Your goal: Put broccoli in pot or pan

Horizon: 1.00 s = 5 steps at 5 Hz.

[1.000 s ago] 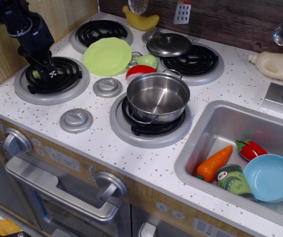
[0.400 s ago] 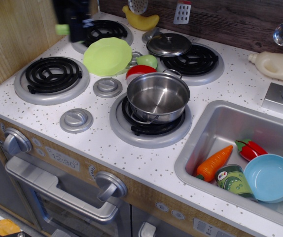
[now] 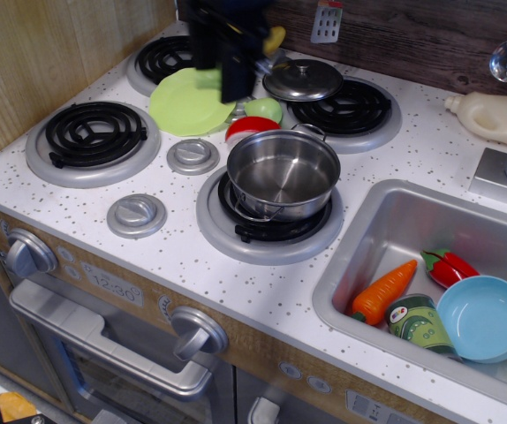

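The shiny steel pot [image 3: 282, 177] stands empty on the front middle burner. My gripper [image 3: 229, 84] is a dark motion-blurred shape in the air over the right edge of the lime-green plate [image 3: 183, 106], behind and to the left of the pot. A small light-green blur at its left side [image 3: 206, 79] looks like the broccoli held in the shut fingers; the blur hides the details.
A dark domed lid [image 3: 302, 79] sits on the back right burner. A pale-green fruit [image 3: 265, 109] and a red piece [image 3: 252, 127] lie just behind the pot. The sink [image 3: 395, 221] on the right holds a carrot [image 3: 384, 291], a blue bowl [image 3: 483, 318] and other toys.
My gripper lifted the broccoli off the front left burner, rose to the back left, and has now swung right to above the plate's right edge, nearer the pot.
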Tool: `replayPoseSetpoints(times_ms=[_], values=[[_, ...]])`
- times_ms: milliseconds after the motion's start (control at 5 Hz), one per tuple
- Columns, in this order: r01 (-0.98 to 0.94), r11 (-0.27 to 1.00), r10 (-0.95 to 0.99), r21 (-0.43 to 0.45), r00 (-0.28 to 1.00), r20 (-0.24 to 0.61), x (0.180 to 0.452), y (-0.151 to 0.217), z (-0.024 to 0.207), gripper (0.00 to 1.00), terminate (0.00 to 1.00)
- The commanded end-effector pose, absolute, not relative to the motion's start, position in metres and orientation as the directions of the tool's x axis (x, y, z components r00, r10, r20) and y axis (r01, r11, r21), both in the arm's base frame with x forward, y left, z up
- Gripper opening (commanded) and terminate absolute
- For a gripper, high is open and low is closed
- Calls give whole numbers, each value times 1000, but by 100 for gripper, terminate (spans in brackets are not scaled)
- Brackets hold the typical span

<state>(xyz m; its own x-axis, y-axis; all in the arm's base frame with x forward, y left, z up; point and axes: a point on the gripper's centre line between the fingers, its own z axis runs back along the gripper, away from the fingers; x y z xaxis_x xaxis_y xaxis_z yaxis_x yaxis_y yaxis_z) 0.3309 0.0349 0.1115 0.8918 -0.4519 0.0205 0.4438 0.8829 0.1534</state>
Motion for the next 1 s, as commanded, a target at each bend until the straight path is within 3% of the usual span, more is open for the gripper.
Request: replayPoseSetpoints(times_ms=[0,200,600,800], values=[[421,882,-445,209,892,77,345,22,89,0,0],[451,862,-478,231,875,78,346,22,74,100,0],[451,862,-478,231,875,78,346,22,74,100,0],[451,862,-478,231,875,78,346,22,74,100,100]])
